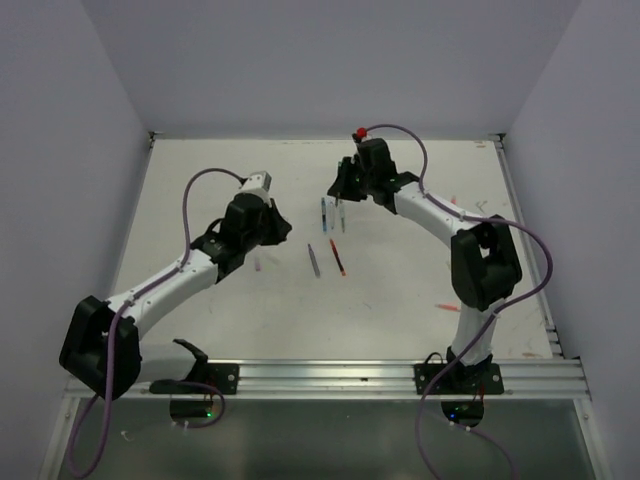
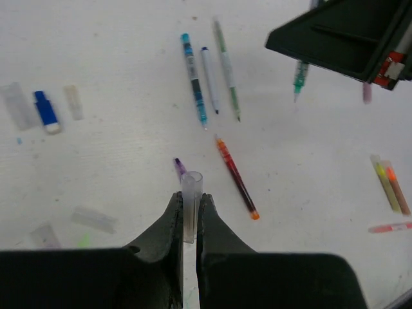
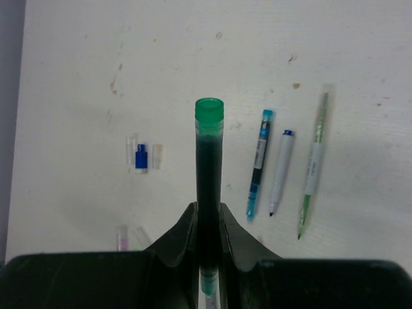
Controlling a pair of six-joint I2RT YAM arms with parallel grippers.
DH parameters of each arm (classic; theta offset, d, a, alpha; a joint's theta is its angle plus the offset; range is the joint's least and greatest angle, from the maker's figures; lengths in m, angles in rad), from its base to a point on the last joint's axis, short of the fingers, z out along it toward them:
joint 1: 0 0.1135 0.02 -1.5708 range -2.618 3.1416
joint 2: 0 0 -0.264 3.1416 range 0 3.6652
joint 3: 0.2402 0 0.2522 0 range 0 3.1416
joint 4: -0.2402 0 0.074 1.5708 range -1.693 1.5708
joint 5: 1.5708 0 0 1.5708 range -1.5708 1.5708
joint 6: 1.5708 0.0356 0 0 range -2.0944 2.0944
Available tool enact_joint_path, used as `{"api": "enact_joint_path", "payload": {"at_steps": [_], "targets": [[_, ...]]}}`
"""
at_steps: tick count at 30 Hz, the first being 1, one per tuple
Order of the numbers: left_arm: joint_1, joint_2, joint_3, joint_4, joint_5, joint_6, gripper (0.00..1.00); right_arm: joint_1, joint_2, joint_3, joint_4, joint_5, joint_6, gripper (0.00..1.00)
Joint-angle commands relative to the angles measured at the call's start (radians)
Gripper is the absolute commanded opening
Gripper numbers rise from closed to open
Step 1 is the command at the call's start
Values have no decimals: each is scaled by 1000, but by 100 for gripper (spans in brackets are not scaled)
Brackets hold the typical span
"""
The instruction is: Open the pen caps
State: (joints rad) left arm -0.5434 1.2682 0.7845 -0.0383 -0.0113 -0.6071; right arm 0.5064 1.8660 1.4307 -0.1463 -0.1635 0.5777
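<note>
Reaching forward, elbows bent — left pincer (image 2: 190, 201) pinches a clear cap (image 2: 192, 183), right pincer (image 3: 207, 211) a green-ended pen (image 3: 209, 141).

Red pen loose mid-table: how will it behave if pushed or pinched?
The red pen is a thin, straight, seemingly round barrel lying flat on the table, so a sideways push would probably roll it. It looks rigid, unlikely to bend. Being so slim, it is likely light and could skid under a pinch.

Lower end of green pen (image 3: 209, 161) visible (sticking out past the right tool (image 3: 208, 209)).
</note>
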Motion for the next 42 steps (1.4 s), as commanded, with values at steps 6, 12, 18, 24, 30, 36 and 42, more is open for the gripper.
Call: {"api": "enact_joint_path", "payload": {"at_steps": [6,12,18,24,30,36,42], "targets": [[141,155,199,-284,-430,-80,0,-35,165,287,-407,211,-205,0],[215,286,229,-270,-493,-91,0,-83,226,284,-391,182,-222,0],[266,385,269,-224,-423,-48,0,-118,278,312,-385,174,-237,0],[267,393,283,-169,-410,-33,0,-140,318,333,-384,167,-242,0],[281,444,312,-189,-415,-31,0,-115,282,290,-300,99,-230,0],[309,514,335,-158,-336,-19,0,-33,317,401,-355,134,-200,0],[313,540,341,-123,-285,7,0,15,423,553,-440,145,-153,0]]}}
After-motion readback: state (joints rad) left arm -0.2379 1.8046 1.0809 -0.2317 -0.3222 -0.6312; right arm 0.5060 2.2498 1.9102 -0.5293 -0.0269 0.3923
